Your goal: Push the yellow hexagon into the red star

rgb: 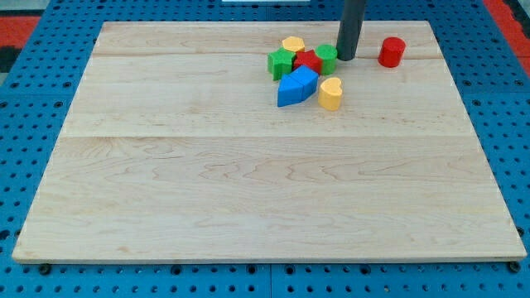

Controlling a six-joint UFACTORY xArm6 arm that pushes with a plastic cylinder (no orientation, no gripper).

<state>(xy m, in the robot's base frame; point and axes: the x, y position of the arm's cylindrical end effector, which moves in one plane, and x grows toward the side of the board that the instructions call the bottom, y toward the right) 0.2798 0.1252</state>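
Note:
The yellow hexagon (pixel 293 44) lies near the view's top, touching the top of the red star (pixel 308 61). The red star sits in a tight cluster, between a green block (pixel 281 63) on its left and a green block (pixel 326 57) on its right. A blue block (pixel 296 86) lies just below the star. My tip (pixel 345 58) stands just right of the right green block, touching or nearly touching it. The rod rises out of the view's top.
A yellow heart block (pixel 330 93) lies right of the blue block. A red cylinder (pixel 392 51) stands alone right of my tip. The wooden board (pixel 248 182) rests on a blue pegboard; the cluster is near the board's top edge.

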